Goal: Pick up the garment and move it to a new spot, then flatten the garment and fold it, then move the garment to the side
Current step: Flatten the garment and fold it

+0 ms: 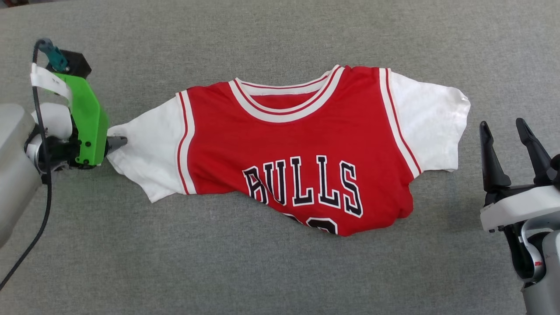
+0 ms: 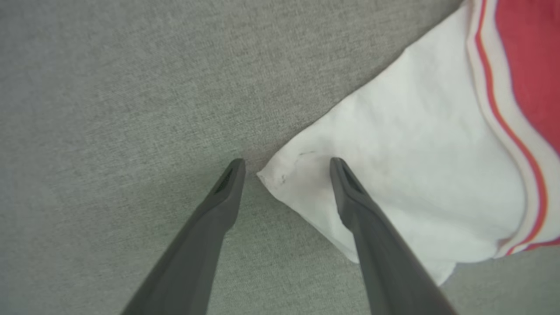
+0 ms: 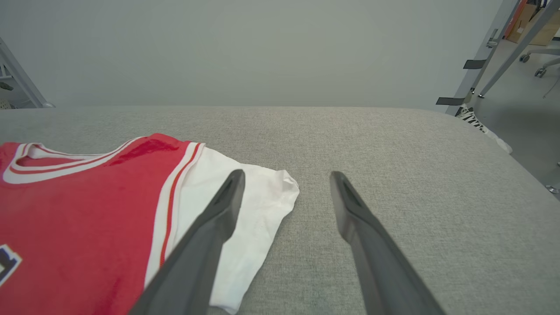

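Garment: a red jersey T-shirt [image 1: 306, 148] with white short sleeves, striped red-white trim and black "BULLS" lettering is lying chest-up near the middle of the surface, collar toward the far edge.
Hem: the lower edge is bunching under, hiding most of the number below the lettering.
Surface: a grey woven fabric tabletop [image 1: 280, 271] is carrying the shirt.
Left gripper [image 1: 117, 141]: is sitting low at the tip of the shirt's left sleeve. In the left wrist view, the gripper [image 2: 286, 164] is holding its jaws wide apart, the sleeve corner [image 2: 280, 179] lying between them, one finger over white cloth and the other over grey fabric, nothing pinched.
Right gripper [image 1: 502, 124]: is hovering beside the right sleeve, apart from the shirt; in the right wrist view, its jaws [image 3: 286, 173] are spread wide and empty.
Left arm: is wearing a bright green plastic bracket [image 1: 87, 118].
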